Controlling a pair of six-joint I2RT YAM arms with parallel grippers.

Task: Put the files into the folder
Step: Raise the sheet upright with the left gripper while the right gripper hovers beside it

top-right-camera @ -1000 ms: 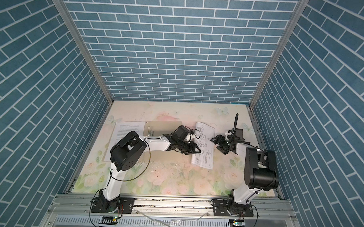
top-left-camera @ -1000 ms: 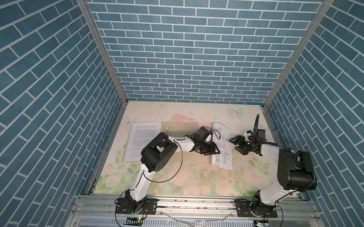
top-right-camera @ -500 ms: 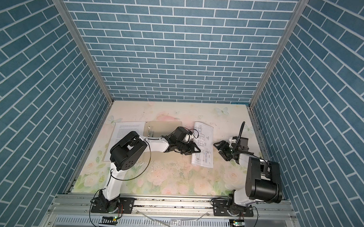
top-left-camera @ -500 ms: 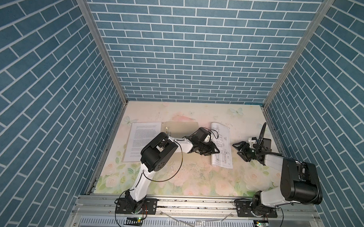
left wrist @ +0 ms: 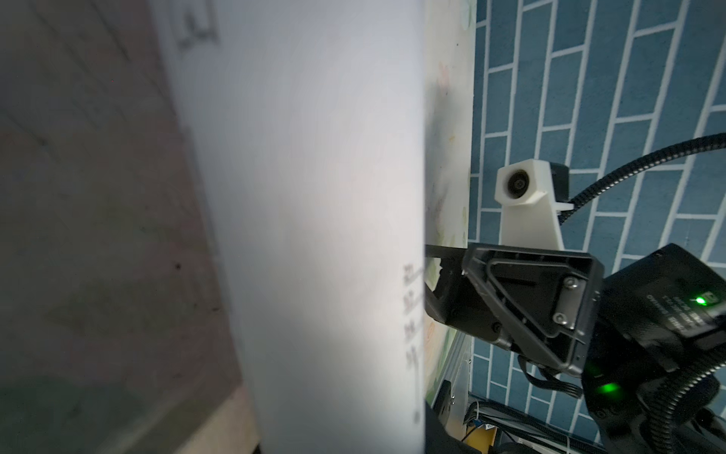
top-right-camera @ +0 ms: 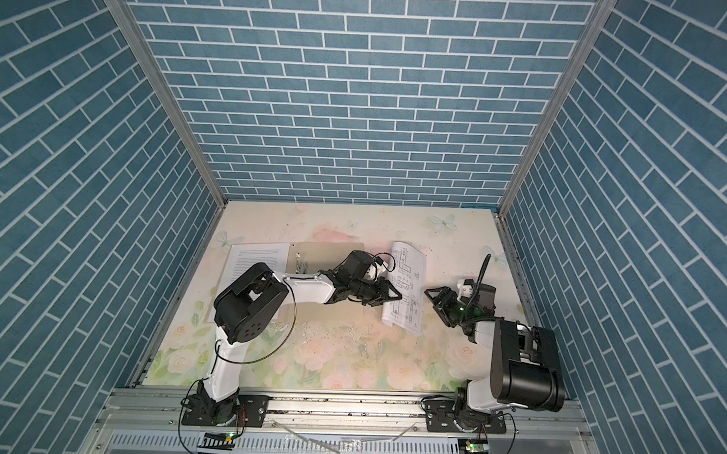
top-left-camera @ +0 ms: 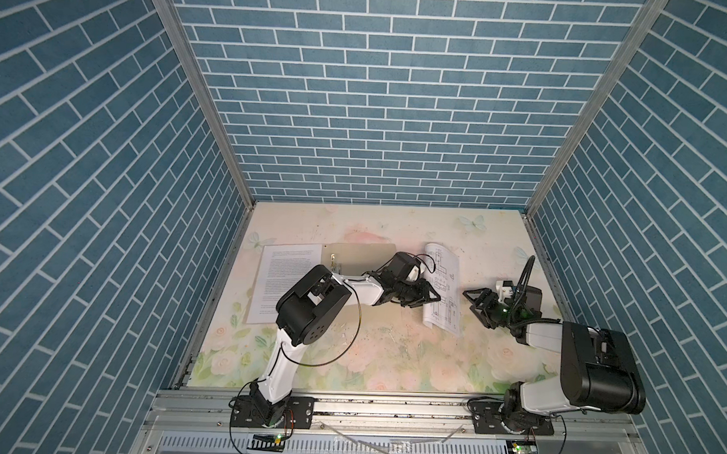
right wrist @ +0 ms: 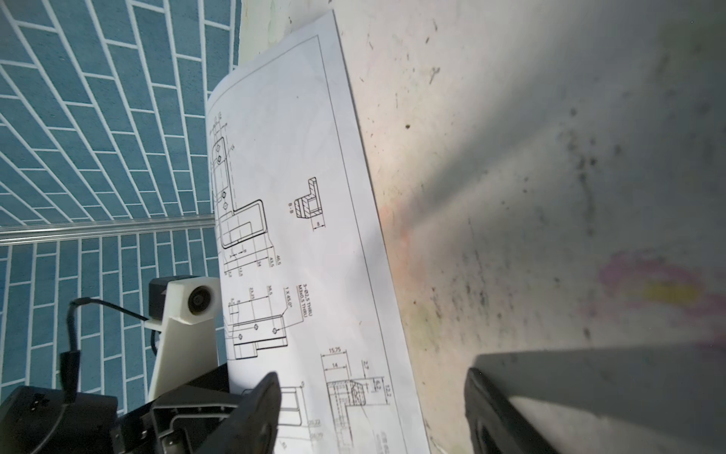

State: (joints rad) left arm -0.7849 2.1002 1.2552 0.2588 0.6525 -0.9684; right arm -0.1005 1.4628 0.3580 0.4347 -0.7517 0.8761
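The drawing sheet (top-left-camera: 445, 281) (top-right-camera: 410, 271) lies right of centre on the floral tabletop, its left edge raised and curled. My left gripper (top-left-camera: 432, 298) (top-right-camera: 392, 297) reaches onto that edge. In the left wrist view the sheet (left wrist: 314, 196) fills the middle of the picture and hides most of the jaws. My right gripper (top-left-camera: 473, 300) (top-right-camera: 434, 299) (right wrist: 373, 416) stands open just right of the sheet (right wrist: 294, 255), holding nothing. The tan folder (top-left-camera: 361, 255) (top-right-camera: 327, 251) lies flat at the back, partly under my left arm. The text sheet (top-left-camera: 287, 275) (top-right-camera: 256, 257) lies flat to its left.
Blue brick-patterned walls (top-left-camera: 378, 112) close in the back and both sides. A metal rail (top-left-camera: 388, 407) with both arm bases runs along the front edge. The floral tabletop (top-left-camera: 390, 353) is scuffed near the front. A small metal clip (top-left-camera: 333, 258) sits on the folder's left part.
My right arm has drawn back toward the front right, its gripper still open. The left gripper and the drawing sheet have stayed in place.
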